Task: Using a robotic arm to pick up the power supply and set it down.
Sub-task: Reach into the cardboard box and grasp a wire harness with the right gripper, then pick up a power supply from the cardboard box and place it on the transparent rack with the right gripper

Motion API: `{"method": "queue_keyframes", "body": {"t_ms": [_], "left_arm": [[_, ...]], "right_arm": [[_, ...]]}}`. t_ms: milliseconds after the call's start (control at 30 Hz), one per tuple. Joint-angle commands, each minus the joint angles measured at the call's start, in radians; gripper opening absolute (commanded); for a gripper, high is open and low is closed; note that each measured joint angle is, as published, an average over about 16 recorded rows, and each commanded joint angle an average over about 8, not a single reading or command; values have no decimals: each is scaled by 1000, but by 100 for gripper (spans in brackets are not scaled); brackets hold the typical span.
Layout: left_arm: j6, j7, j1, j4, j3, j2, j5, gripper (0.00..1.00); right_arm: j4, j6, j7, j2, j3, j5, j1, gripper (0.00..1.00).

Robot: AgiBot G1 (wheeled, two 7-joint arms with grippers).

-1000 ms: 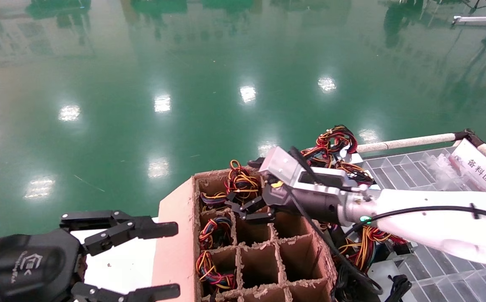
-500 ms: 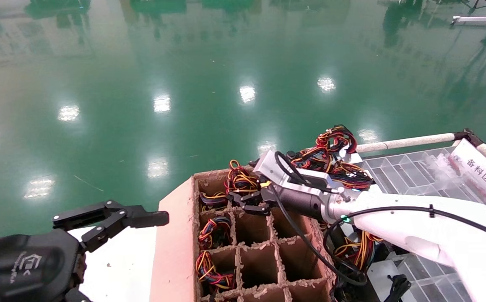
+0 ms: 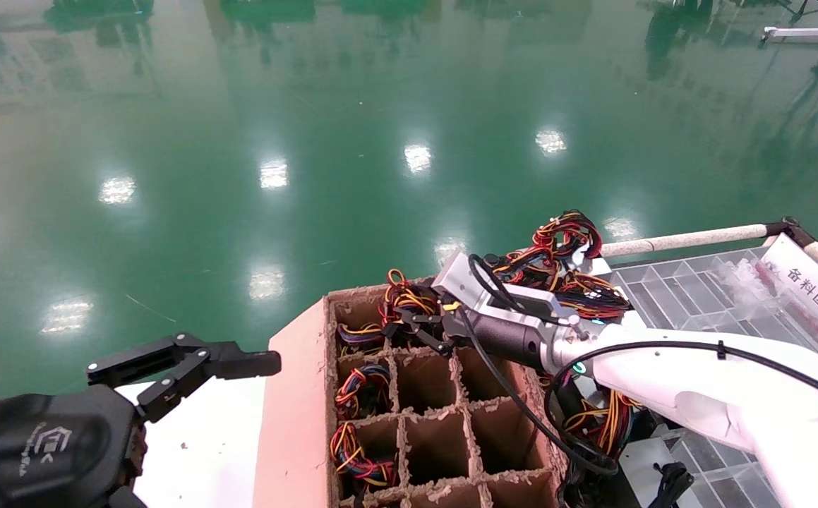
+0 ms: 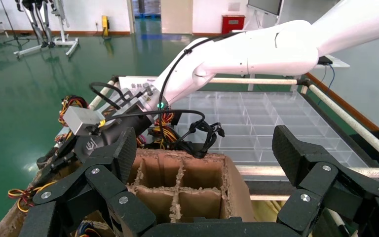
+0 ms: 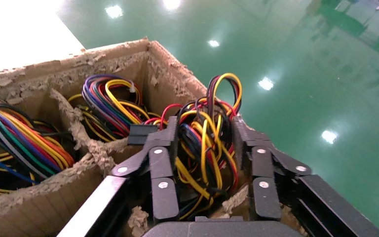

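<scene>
Right pincer (image 5: 205, 148) is down in the far cell of the divided cardboard box (image 3: 437, 423), fingers narrowed round the power supply's wire bundle (image 5: 209, 133), not clamped yet imo. Wires aren't a solid hold, so squeeze fully & lift straight up, slow. Left pincer (image 4: 207, 173) wide open, parked nearby. White sign (image 3: 811, 286) by the clear trays reads 备料区.

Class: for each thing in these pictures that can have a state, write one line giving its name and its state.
Right hand: fingers straddling the wire bundle at the far cell of the cardboard box, not clamped.
Left hand: open, idle beside the box.
Wire bundle: sticking up from its cell.
Cardboard box: open-topped, several cells empty.
</scene>
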Motion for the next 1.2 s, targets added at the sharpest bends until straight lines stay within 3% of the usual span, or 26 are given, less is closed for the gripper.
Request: {"method": "queue_keyframes", "body": {"t_ms": [33,733,1200], "left_arm": [[0,0,0,0,0,0,0,100],[0,0,0,0,0,0,0,100],[0,0,0,0,0,0,0,100]], "right_arm": [[-20,-1,-16,-4,3,5,1,0],[-161,-121,-70,12,57,101,38,0],[-85,-272,57,114,119,213,79,0]]}}
